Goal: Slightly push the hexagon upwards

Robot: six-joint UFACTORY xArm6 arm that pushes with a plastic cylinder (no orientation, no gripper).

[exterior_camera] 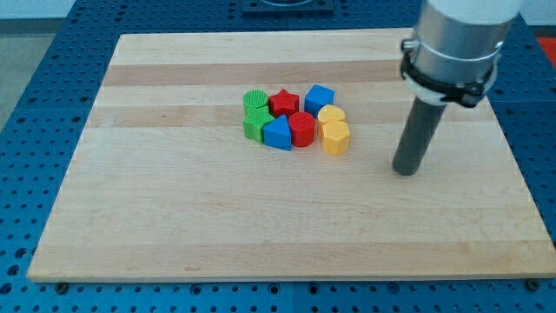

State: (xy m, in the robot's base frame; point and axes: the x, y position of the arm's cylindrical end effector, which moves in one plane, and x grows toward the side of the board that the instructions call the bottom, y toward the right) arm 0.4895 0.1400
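Near the counter's middle, toward its top edge: eight small blocks sit bunched together on the wooden counter (174, 217).
Left of cluster: green cylinder (255, 101) above a green block (255, 124), shape unclear.
Centre: red star (283, 103), blue block (278, 133), red cylinder (301, 129), blue cube (319, 97).
Right of cluster: yellow heart (331, 115), with the yellow hexagon (336, 137) touching it just below, on the cluster's lower right corner.
Toward the right edge: my tip (406, 171) rests on the counter, apart from the hexagon and slightly lower.
Pincer: none fitted, so nothing is clasped or released; the rod only pushes.
Handling: the hexagon looks light, rigid and smooth, likely to slide easily and nudge the heart.
Contact point: its bottom face, centred, to avoid twisting.
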